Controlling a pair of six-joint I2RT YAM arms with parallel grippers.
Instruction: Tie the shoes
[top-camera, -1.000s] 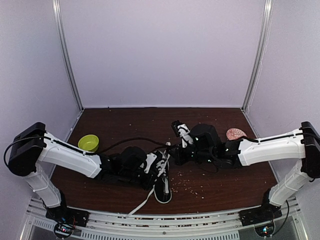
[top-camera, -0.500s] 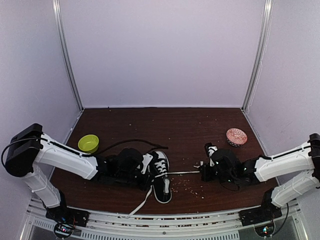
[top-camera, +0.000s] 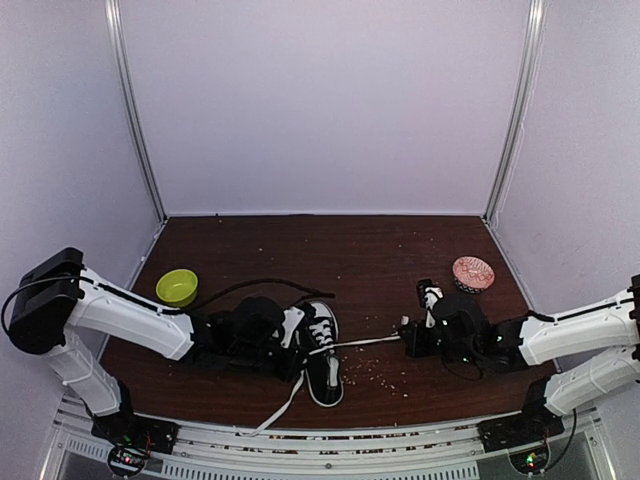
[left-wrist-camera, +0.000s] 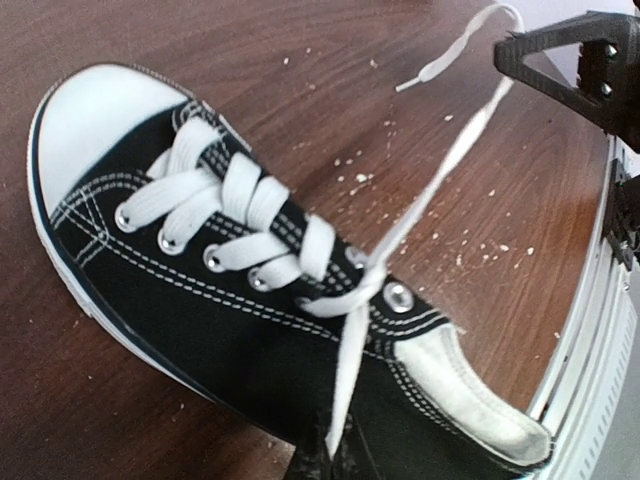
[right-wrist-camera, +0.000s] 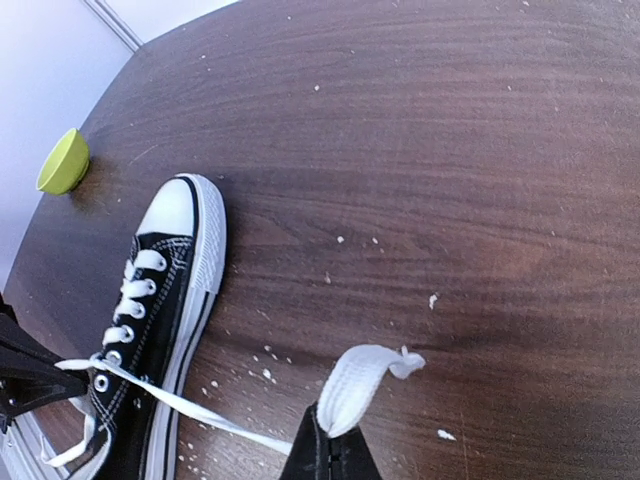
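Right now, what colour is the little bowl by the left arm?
The bowl is lime green, clearest in the top external view.

One black sneaker (top-camera: 322, 358) is counted on the surface (top-camera: 380, 250). Two white lace strands are seen leaving it: one (top-camera: 365, 343) stretched out to the right, one (top-camera: 283, 402) trailing over the near edge. Along one side of the lacing, five metal eyelets (left-wrist-camera: 213, 262) seem to be countable in the left wrist view, though blur leaves that uncertain. Two bowls are present: one green bowl (top-camera: 177, 286) and one patterned pink bowl (top-camera: 473, 273). Two arms are counted, the left arm (top-camera: 130, 318) and the right arm (top-camera: 575, 325). Several black cables are seen. The pale crumbs (top-camera: 385, 375) are too many to be counted.
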